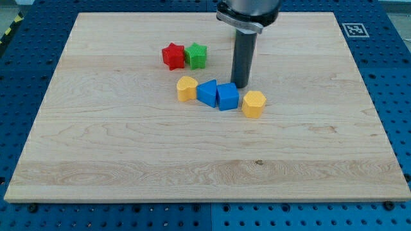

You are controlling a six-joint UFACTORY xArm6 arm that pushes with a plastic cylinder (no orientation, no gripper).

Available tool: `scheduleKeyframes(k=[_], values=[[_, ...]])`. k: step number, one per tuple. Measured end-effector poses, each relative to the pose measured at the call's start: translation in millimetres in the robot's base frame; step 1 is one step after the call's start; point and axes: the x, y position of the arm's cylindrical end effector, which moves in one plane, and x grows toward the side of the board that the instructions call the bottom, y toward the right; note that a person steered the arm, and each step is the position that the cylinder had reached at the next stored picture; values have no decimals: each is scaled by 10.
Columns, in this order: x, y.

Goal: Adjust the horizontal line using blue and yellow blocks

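Single camera view, raised and angled down – whole wooden board (128, 154) framed, moderately near

A pale wooden board (192, 160) lies on a blue perforated desk (26, 70). A black-and-white marker (355, 29) sits by the board's top right corner. Yellow-black striped tape (8, 32) runs at the desk's top left corner.
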Motion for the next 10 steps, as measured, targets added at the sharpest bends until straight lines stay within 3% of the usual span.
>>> scheduleKeyframes(k=[3, 6, 8, 10], values=[[-37, -776], [131, -776], [-122, -490], [222, -364]])
